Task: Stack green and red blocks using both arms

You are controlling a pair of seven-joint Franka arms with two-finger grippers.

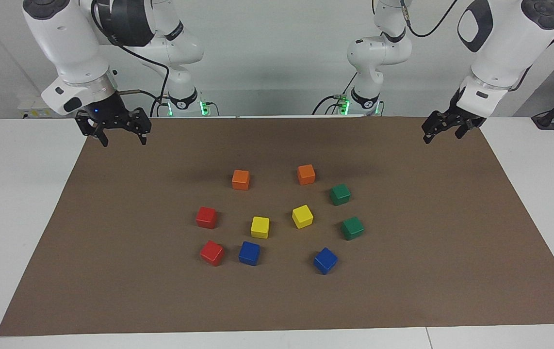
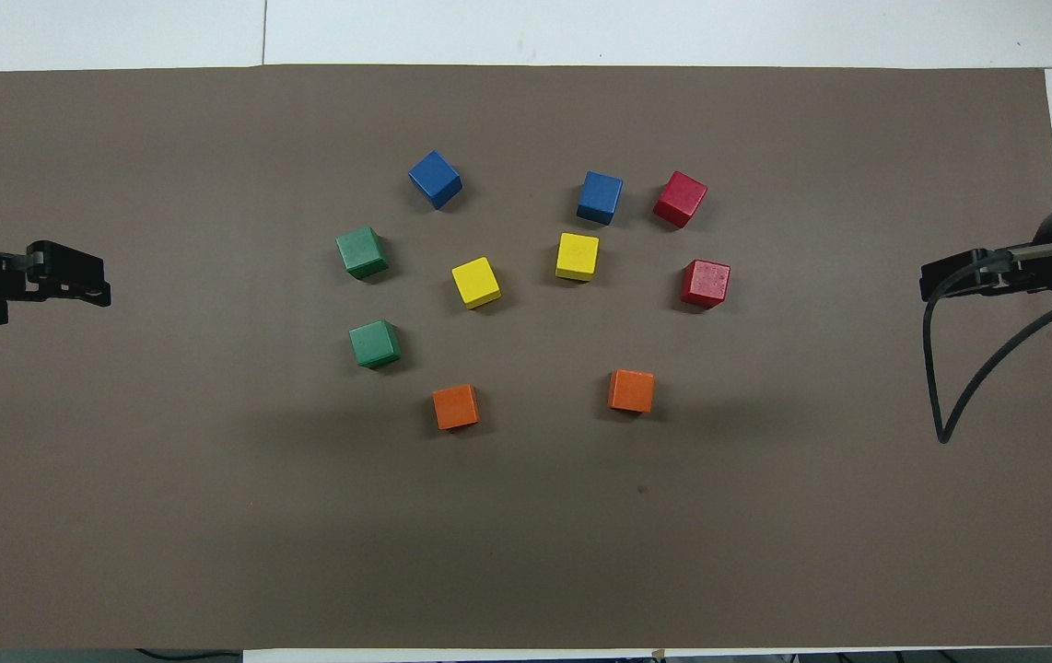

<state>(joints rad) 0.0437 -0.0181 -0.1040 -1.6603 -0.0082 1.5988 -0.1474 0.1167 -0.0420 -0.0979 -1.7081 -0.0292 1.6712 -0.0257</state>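
Two dark green blocks lie apart on the brown mat toward the left arm's end, one [image 1: 340,194] [image 2: 375,343] nearer to the robots than the other [image 1: 352,228] [image 2: 362,252]. Two red blocks lie toward the right arm's end, one [image 1: 206,217] [image 2: 706,283] nearer to the robots than the other [image 1: 212,252] [image 2: 680,198]. All four sit singly, none stacked. My left gripper [image 1: 443,135] [image 2: 88,276] hangs open and empty over its end of the mat. My right gripper [image 1: 123,140] [image 2: 936,276] hangs open and empty over its end.
Among the blocks lie two orange cubes [image 1: 240,179] [image 1: 306,174], two yellow cubes [image 1: 260,227] [image 1: 302,216] and two blue cubes [image 1: 249,253] [image 1: 325,260]. The brown mat [image 1: 451,271] covers most of the white table.
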